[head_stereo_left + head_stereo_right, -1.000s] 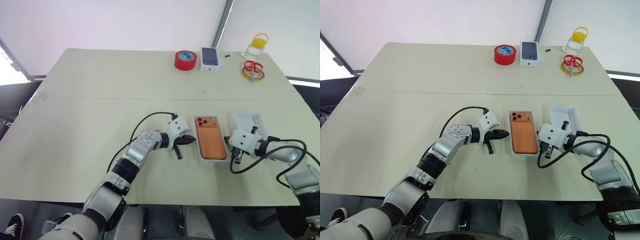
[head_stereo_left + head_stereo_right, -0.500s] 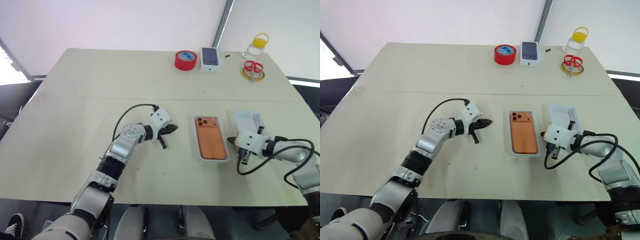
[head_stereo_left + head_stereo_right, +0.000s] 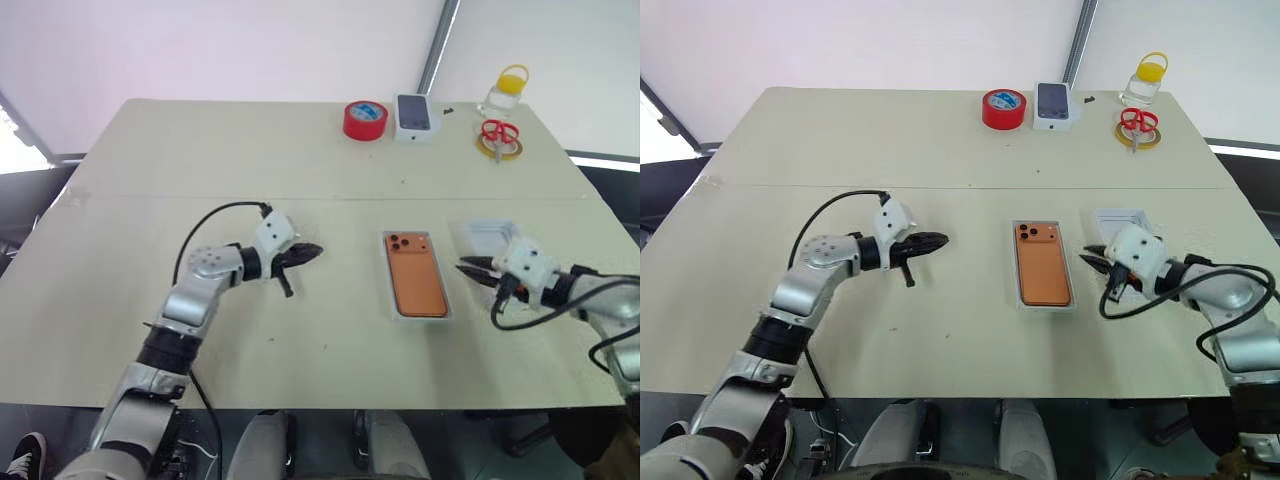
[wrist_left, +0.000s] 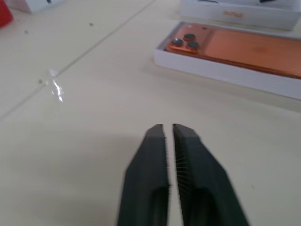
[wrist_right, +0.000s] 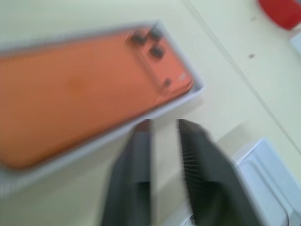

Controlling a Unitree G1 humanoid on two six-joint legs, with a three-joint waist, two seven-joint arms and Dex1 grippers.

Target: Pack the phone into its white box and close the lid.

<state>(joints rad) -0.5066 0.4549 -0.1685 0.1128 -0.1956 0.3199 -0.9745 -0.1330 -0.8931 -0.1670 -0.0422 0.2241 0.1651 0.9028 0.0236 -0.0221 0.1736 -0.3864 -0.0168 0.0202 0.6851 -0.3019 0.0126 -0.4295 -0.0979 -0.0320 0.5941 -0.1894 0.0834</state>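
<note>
Your left gripper (image 4: 169, 128) hovers over bare table (image 3: 150, 150), its two black fingers parted by only a thin slit and pinching nothing. Well ahead of its tips, the slim orange phone (image 3: 416, 284) lies camera-side up inside the shallow white box (image 3: 386, 282). Your right gripper (image 5: 163, 124) sits just off the other long side of that box, fingers a little apart with nothing between them, tips pointing at the box wall without touching it. The white lid (image 3: 478, 233) rests open-side up on the table partly beneath your right hand, beside the box and separate from it.
</note>
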